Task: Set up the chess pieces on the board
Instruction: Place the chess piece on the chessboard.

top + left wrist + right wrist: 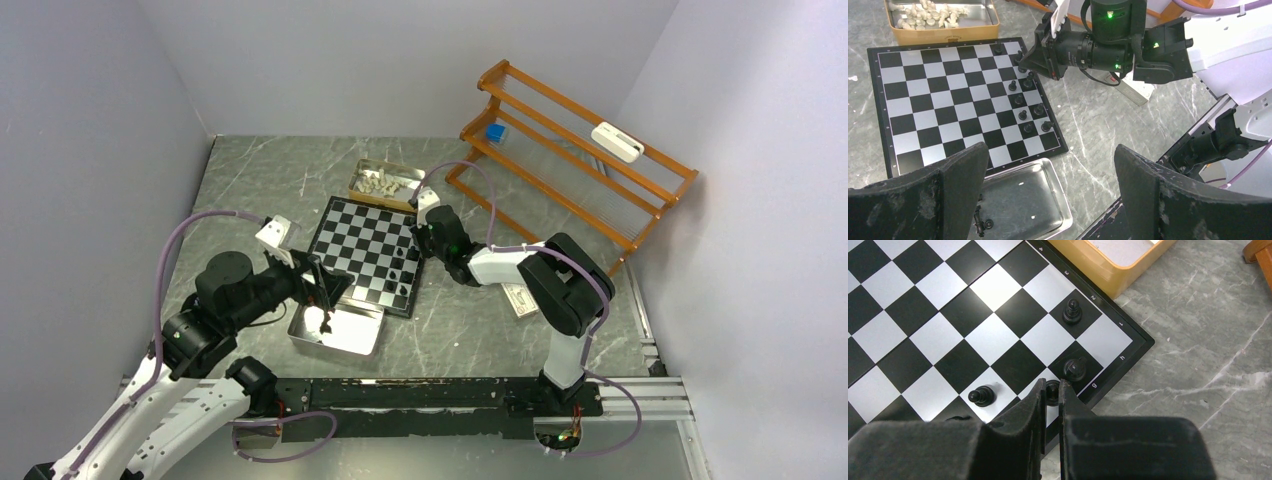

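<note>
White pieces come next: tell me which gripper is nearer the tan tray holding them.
Right. The right gripper pinches a black piece at the board corner beside the tan tray; the left gripper hangs open over the silver tray, across the board.

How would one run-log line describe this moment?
right hand: shut on black piece at board edge | left hand: open over silver tray

Board (pixel 352 238) flat on surface (pixel 260 180). Black pcs (pixel 1023 115) upright along its right edge; another black pc (pixel 1052 389) pinched by right gripper (pixel 1051 384). White pcs (pixel 383 183) heaped in tan tray (pixel 352 190).
</note>
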